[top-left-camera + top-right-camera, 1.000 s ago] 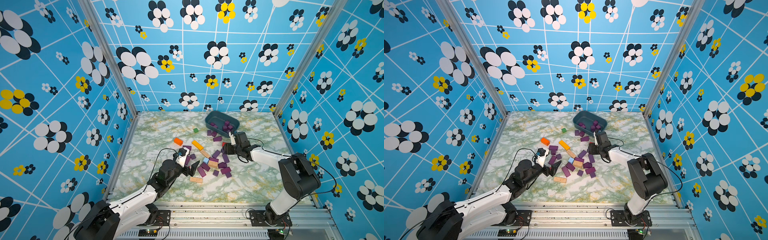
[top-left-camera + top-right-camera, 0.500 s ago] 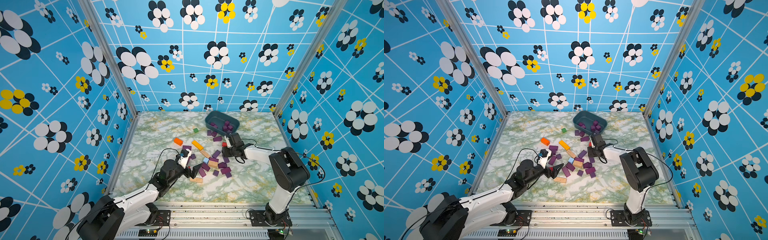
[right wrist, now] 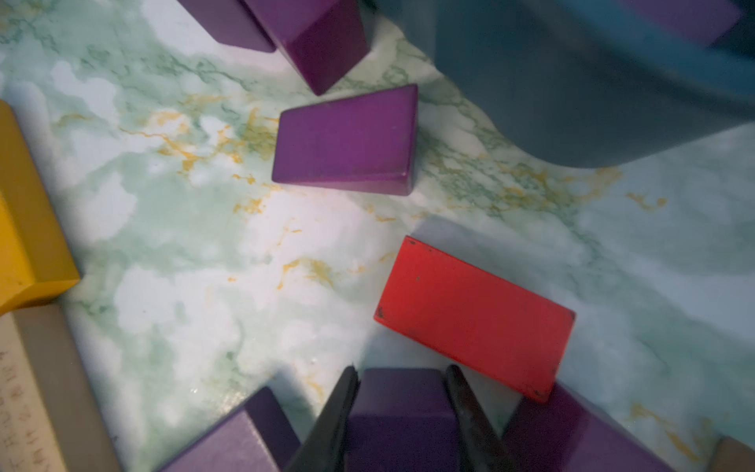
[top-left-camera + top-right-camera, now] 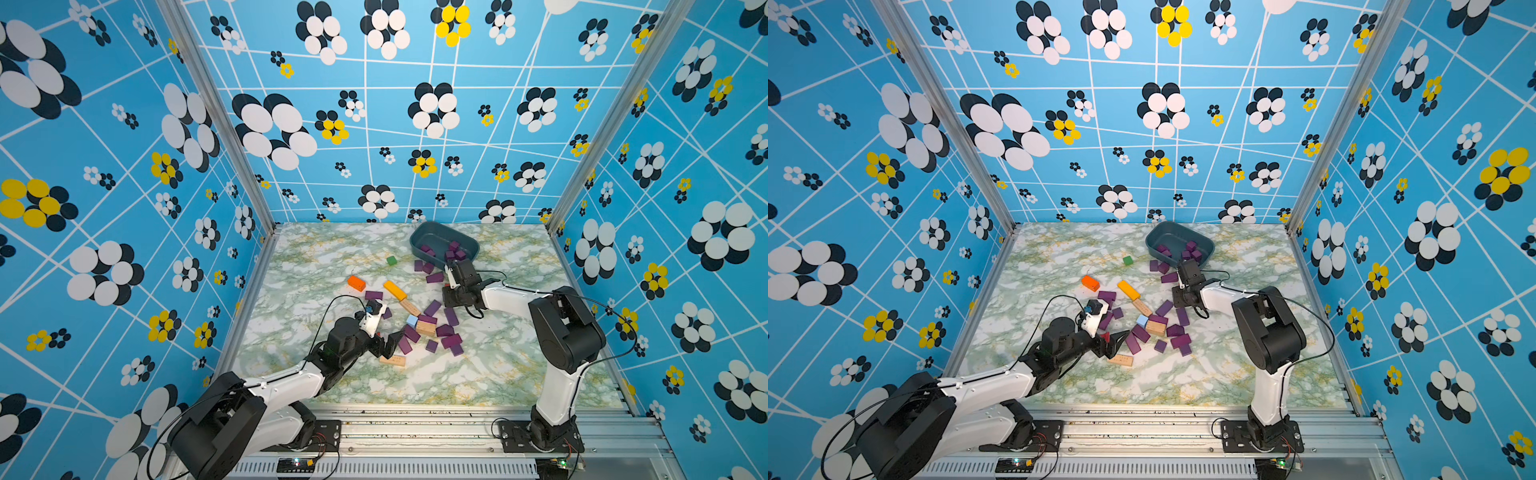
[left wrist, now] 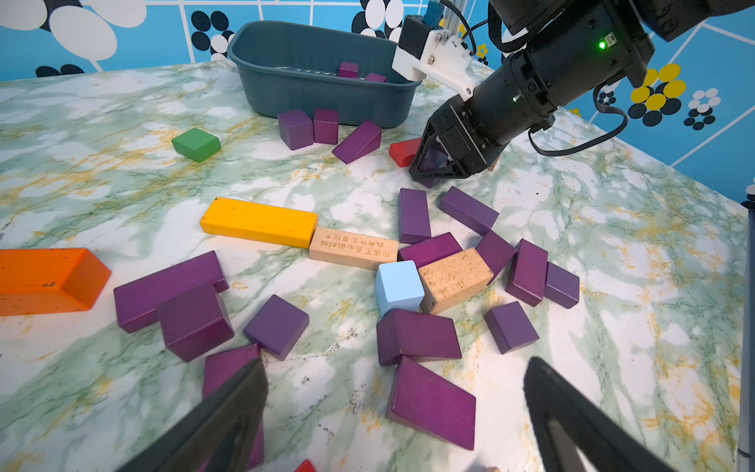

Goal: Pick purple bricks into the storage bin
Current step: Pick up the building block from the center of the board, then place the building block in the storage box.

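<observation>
Right gripper is clamped on a purple brick down at the table — bin sits just beyond it. Left gripper is farther off, hanging wide open over the pile.

Bright even light, wrist-cam edges blurry

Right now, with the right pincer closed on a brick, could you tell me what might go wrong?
The right pincer grips a dark-purple wooden brick; the flat red wooden block beside it could shift on lifting. The dark slate-blue plastic storage bin stands near, so a low carry might clip its wall. The open left pincer over crowded purple bricks might catch two.
</observation>
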Motion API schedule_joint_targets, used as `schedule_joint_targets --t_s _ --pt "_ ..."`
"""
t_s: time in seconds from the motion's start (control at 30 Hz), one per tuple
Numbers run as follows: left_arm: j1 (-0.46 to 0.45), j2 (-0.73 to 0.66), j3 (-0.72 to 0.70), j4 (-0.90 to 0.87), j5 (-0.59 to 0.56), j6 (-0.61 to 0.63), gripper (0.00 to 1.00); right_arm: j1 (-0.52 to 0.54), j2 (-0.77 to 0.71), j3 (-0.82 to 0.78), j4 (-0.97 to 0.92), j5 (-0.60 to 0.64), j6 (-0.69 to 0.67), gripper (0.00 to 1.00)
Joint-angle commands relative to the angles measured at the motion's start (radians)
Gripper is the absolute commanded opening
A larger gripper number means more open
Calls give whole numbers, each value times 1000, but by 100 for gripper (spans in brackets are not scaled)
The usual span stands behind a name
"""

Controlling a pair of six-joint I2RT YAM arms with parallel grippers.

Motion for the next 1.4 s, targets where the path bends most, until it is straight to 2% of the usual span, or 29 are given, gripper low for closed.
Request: schedule_joint_targets --t_s 0.0,0.2,0.37,0.5,0.7,0.8,0.9,1.1,1.23,1.37 --pt "-1 8 30 18 -11 -11 99 5 -51 28 -81 -33 36 19" --pt "-1 14 39 -7 -46 -19 99 -5 -122 119 -88 -87 70 19" --pt "-1 18 45 -21 -56 -28 99 -68 -97 204 -12 -173 152 19" --pt "-1 17 45 -21 -59 -36 99 -129 -27 307 21 -185 210 19" --pt "-1 10 42 -25 -66 -38 100 -185 133 525 -28 -100 194 21" --pt "0 4 42 -30 -71 -38 99 -197 207 614 -65 -104 184 24" --pt "1 -1 41 -33 -79 -37 99 -200 256 683 -104 -98 163 32" --pt "1 0 42 -42 -108 -36 99 -200 212 643 -71 -78 114 62" --pt "0 -4 43 -53 -125 -39 99 -200 125 567 -85 -82 85 68" --pt "1 -6 51 -79 -146 -45 99 -198 -33 361 -44 -81 74 69"
